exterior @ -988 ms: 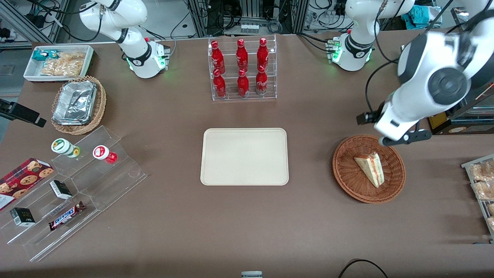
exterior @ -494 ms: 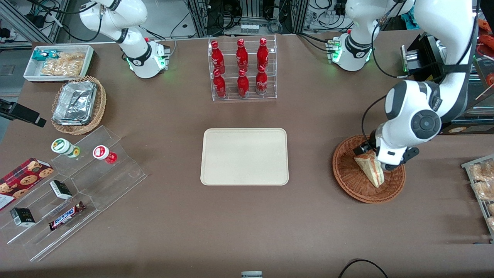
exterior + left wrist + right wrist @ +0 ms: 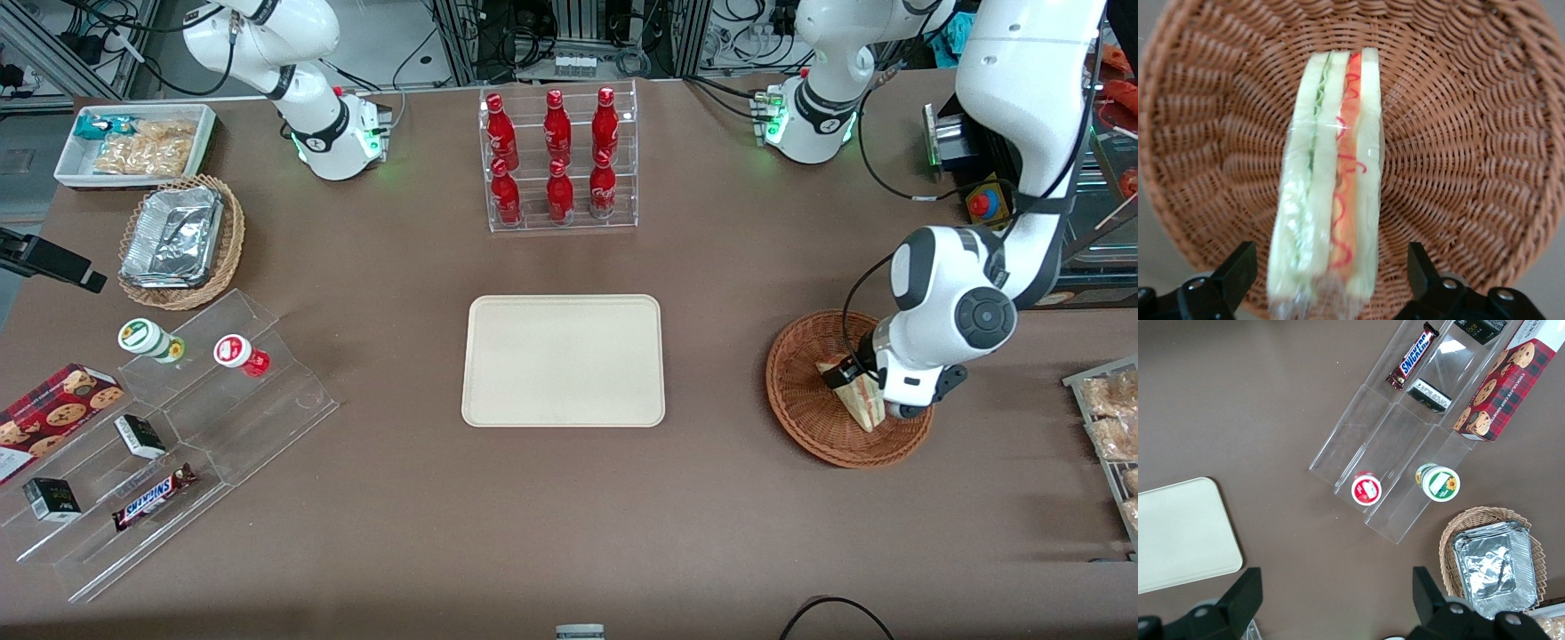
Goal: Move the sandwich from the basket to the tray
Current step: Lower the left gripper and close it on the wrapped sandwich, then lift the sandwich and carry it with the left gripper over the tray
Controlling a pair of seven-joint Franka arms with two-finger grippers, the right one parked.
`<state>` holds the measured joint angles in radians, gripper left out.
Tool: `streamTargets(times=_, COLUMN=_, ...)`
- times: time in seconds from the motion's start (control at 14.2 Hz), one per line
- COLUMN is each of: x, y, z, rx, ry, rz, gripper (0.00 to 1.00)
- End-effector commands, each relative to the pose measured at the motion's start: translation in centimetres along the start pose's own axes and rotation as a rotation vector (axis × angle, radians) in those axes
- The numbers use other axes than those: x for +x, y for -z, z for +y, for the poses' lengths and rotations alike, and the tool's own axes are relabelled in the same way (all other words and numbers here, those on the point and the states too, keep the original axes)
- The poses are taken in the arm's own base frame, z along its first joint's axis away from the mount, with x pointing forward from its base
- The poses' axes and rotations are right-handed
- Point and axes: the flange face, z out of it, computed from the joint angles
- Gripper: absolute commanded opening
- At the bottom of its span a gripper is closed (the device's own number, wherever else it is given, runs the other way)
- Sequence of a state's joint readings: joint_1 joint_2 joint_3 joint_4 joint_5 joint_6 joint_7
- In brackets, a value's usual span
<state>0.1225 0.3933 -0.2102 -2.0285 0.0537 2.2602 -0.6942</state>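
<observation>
The sandwich [image 3: 859, 397], a wrapped white-bread wedge with red and green filling, stands on edge in the reddish-brown wicker basket [image 3: 805, 409] toward the working arm's end of the table. It also shows in the left wrist view [image 3: 1331, 180], with the basket's weave [image 3: 1458, 167] around it. My left gripper [image 3: 867, 387] is above the basket, over the sandwich, open, with one finger [image 3: 1235, 273] on each side of the sandwich's wide end and a gap to the bread on both sides. The cream tray [image 3: 563, 360] lies bare at the table's middle.
A clear rack of red bottles [image 3: 558, 160] stands farther from the camera than the tray. Bagged snacks on a rack [image 3: 1111, 418] lie at the working arm's table edge. Toward the parked arm's end are a tan basket with foil containers [image 3: 180, 240], clear steps with snacks [image 3: 178, 427], and a white bin [image 3: 133, 142].
My left gripper has come down toward the basket and is now above the sandwich. The sandwich and the basket have not moved.
</observation>
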Motion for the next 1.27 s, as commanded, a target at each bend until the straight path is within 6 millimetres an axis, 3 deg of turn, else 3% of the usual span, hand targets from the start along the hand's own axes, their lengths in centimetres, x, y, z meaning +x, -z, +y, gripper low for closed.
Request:
streamTargets(times=0.0, x=0.4, y=0.2, z=0.4, rx=-0.011, ry=0.018, rz=0.011, gripper=0.32)
streamTargets(times=0.07, x=0.7, y=0.9, z=0.3, rx=-0.018, ry=0.023, rz=0.018, gripper=0.19)
streamTargets(times=0.14, x=1.1, y=1.8, z=0.5, rx=-0.025, ry=0.023, rz=0.030, gripper=0.16)
streamTargets(times=0.28, x=1.5, y=3.6, z=0.7, rx=-0.012, ry=0.003, rz=0.020, gripper=0.15)
streamTargets(times=0.35, x=1.8, y=5.4, z=1.0, rx=-0.007, ry=-0.005, rz=0.020, gripper=0.15)
streamTargets(times=0.49, x=0.5, y=9.0, z=4.7, rx=-0.004, ry=-0.046, rz=0.019, gripper=0.15)
streamTargets(times=0.64, x=-3.4, y=10.8, z=10.1, rx=0.005, ry=-0.149, rz=0.025, gripper=0.16)
streamTargets(times=1.06, x=-16.2, y=6.4, z=24.3, rx=0.024, ry=-0.437, rz=0.006, gripper=0.19)
streamTargets(times=1.2, x=-22.2, y=4.7, z=28.6, rx=0.012, ry=-0.541, rz=-0.001, gripper=0.22)
